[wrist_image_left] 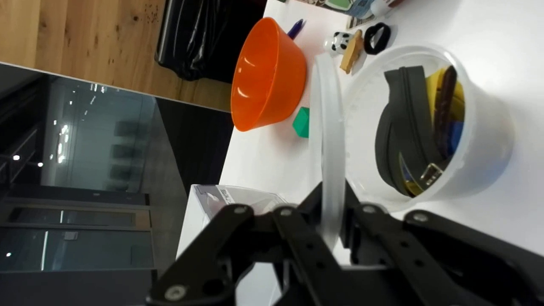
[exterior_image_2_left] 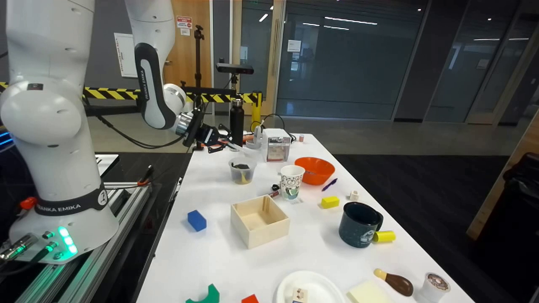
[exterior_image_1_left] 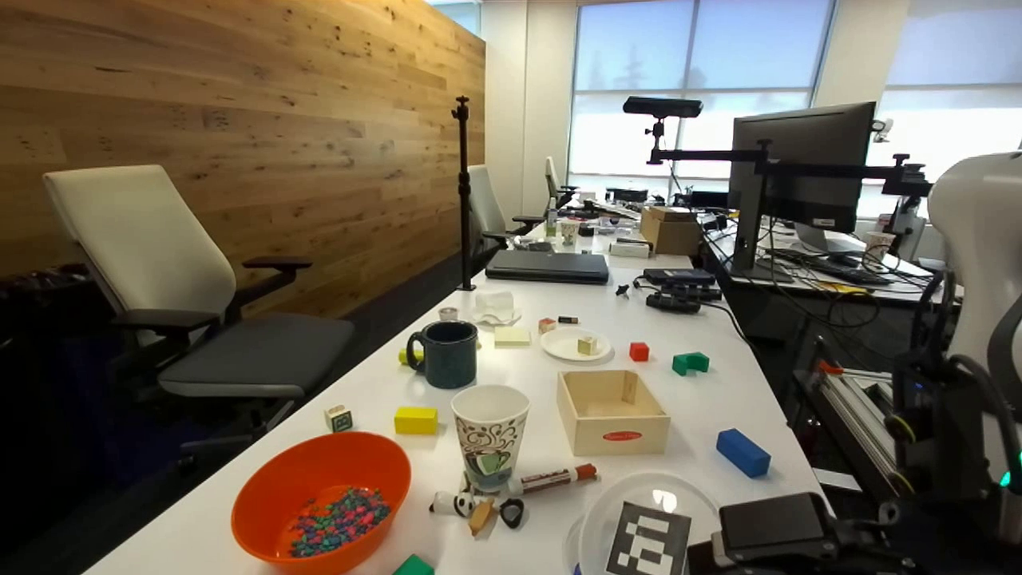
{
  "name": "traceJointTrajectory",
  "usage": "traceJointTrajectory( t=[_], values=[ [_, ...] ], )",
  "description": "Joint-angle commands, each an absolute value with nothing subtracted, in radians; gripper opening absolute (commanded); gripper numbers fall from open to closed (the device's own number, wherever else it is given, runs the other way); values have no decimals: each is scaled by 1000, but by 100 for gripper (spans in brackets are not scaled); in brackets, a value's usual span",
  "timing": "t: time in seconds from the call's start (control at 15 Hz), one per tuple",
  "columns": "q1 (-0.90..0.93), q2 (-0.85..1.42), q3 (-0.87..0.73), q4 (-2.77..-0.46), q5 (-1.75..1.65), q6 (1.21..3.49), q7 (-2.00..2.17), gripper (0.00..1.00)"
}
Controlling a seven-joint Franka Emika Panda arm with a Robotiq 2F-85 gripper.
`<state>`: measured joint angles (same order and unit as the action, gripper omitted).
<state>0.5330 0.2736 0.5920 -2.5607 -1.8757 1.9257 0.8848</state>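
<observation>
My gripper (wrist_image_left: pixel 327 208) is shut on a translucent round lid (wrist_image_left: pixel 331 140), which stands edge-on between its fingers in the wrist view. In an exterior view the gripper (exterior_image_2_left: pixel 223 141) holds the lid (exterior_image_2_left: pixel 240 148) tilted above the table's far end. The lid (exterior_image_1_left: pixel 663 497) also shows in an exterior view with a black-and-white patterned patch (exterior_image_1_left: pixel 648 539) on or behind it. An uncovered translucent tub (wrist_image_left: pixel 488 136) stands beside the lid. A dark zipper-like strip (wrist_image_left: pixel 408 114) and yellow, brown and blue pieces lie inside. The tub (exterior_image_2_left: pixel 248 173) stands just below the gripper in an exterior view.
An orange bowl (exterior_image_1_left: pixel 319 463) of small coloured pieces, a paper cup (exterior_image_1_left: pixel 487 423), a marker (exterior_image_1_left: pixel 551 478) and small toys surround the tub. A clear-fronted box (exterior_image_2_left: pixel 276 147) stands behind it. A wooden box (exterior_image_2_left: pixel 261 225), blue block (exterior_image_2_left: pixel 196 221) and dark mug (exterior_image_2_left: pixel 358 225) stand farther along.
</observation>
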Motion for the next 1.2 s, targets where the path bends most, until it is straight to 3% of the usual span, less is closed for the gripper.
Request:
traceJointTrajectory(
  t=[0.0, 1.13],
  values=[
    [539, 360, 606, -2492, -1857, 1903, 859, 2],
    [549, 422, 605, -2436, -1685, 1759, 800, 2]
  ],
)
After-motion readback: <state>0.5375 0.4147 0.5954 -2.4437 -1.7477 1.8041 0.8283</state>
